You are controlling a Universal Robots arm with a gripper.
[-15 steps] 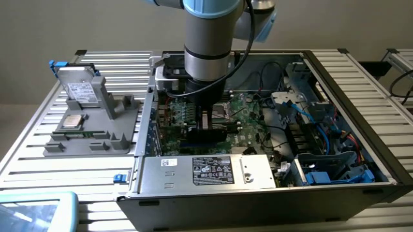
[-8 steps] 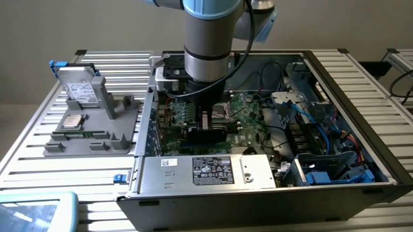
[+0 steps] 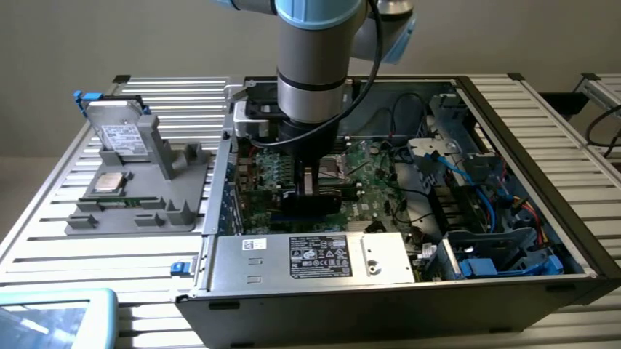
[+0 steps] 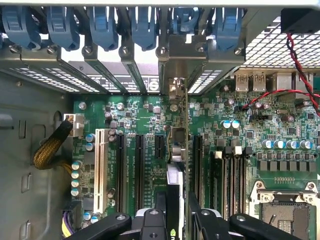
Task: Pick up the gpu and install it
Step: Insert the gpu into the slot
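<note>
My gripper reaches down into the open computer case and is shut on the gpu, a black-cooled card held on edge over the green motherboard. In the wrist view the gpu runs edge-on between my two black fingers, and my gripper clamps its near end. The card lies along the black expansion slots. Its silvery bracket meets the rear slot openings. Whether the card's edge sits in a slot is hidden.
A grey tray at the exterior view's left holds a hard drive, a CPU and a RAM stick. The power supply sits along the case's near side. Blue cables crowd the right. Blue clips line the rear.
</note>
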